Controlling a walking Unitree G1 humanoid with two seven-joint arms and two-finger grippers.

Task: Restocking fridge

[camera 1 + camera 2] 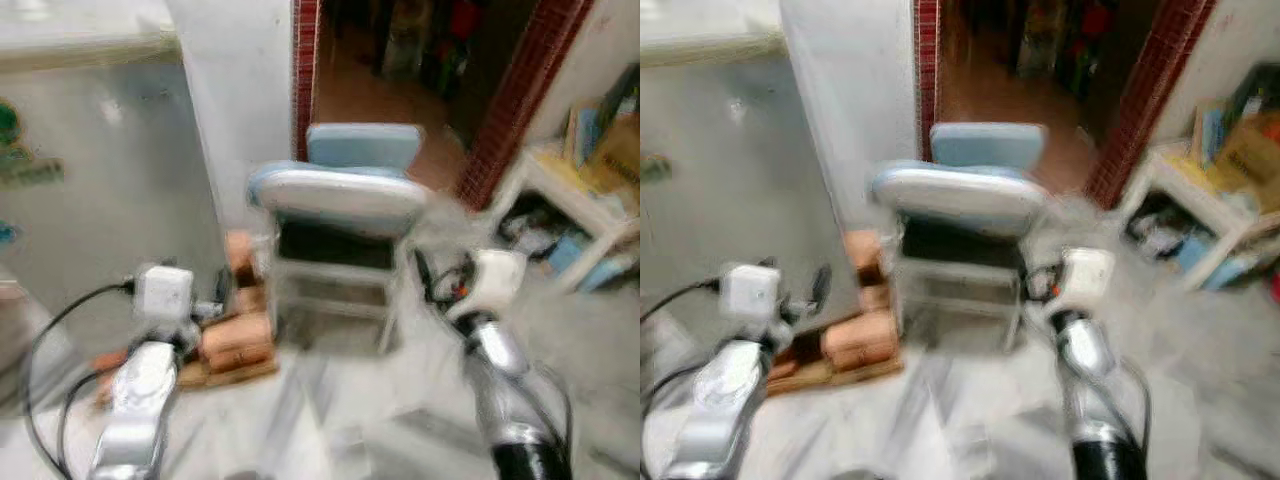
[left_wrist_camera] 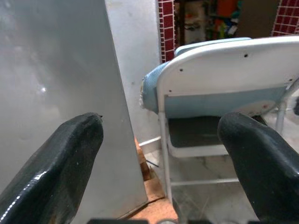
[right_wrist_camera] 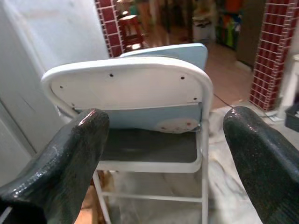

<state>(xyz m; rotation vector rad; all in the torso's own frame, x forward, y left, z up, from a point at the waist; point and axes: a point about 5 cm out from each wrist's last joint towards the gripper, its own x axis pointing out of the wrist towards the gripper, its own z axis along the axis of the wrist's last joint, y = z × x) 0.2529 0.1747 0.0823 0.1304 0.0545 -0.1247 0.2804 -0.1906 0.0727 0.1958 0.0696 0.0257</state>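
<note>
Head views, blurred by motion: your two silver arms reach forward at the bottom of the frame, the left end effector lower left, the right end effector right of centre. Between them stands a folding chair with a white back and dark seat. The fridge, a tall grey-silver slab, takes up the left of the frame with its door shut. Brownish blocks, perhaps bricks or boxes, lie on the floor at its lower corner; the blur leaves that unsettled. A white bench loaded with clutter sits at the right edge.

Left wrist view: the left end effector is released and holds nothing, its fingers wide apart. The fridge's grey side panel fills the left of the frame, the chair back the right.

Right wrist view: the right end effector is likewise spread and empty, framing the chair back at centre.

You should expect the fridge door to be heavy, rigid and slick, held shut by its seal, so hook the door's edge or handle rather than pinching the flat panel. No handle or stock can be made out yet.
</note>
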